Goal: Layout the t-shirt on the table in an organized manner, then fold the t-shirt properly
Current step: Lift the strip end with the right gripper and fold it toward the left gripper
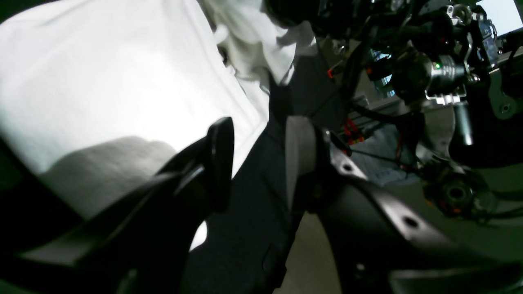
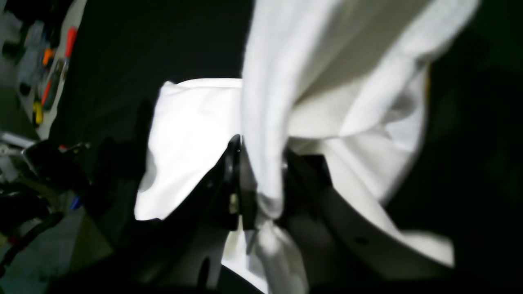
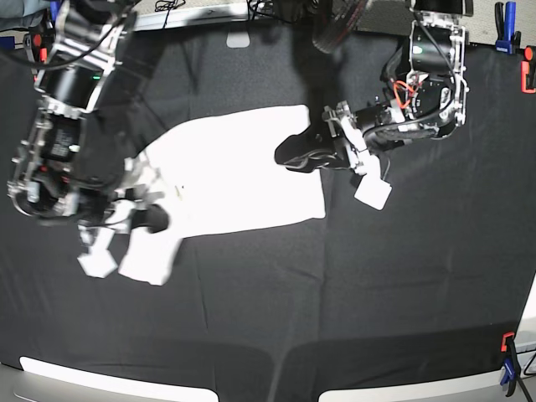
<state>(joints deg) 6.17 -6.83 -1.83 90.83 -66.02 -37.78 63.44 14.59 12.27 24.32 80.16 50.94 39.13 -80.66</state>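
The white t-shirt (image 3: 234,172) lies plain side up and mostly flat on the black table (image 3: 402,276), its left end bunched. My right gripper (image 3: 155,219) is at that bunched end. In the right wrist view, the right gripper (image 2: 261,183) is shut on a thick fold of the t-shirt (image 2: 327,81), which is lifted off the table. My left gripper (image 3: 286,157) hovers at the shirt's right edge. In the left wrist view, the left gripper (image 1: 261,163) is open with only table (image 1: 249,228) between its fingers, and the t-shirt (image 1: 102,81) lies just to the left.
Clips sit on the table's edges: blue (image 3: 502,17) and red (image 3: 528,75) at the back right, and one (image 3: 507,368) at the front right. Hand tools (image 2: 49,61) lie beyond the table's edge. The other arm's joints (image 1: 429,77) stand across the t-shirt from the left gripper.
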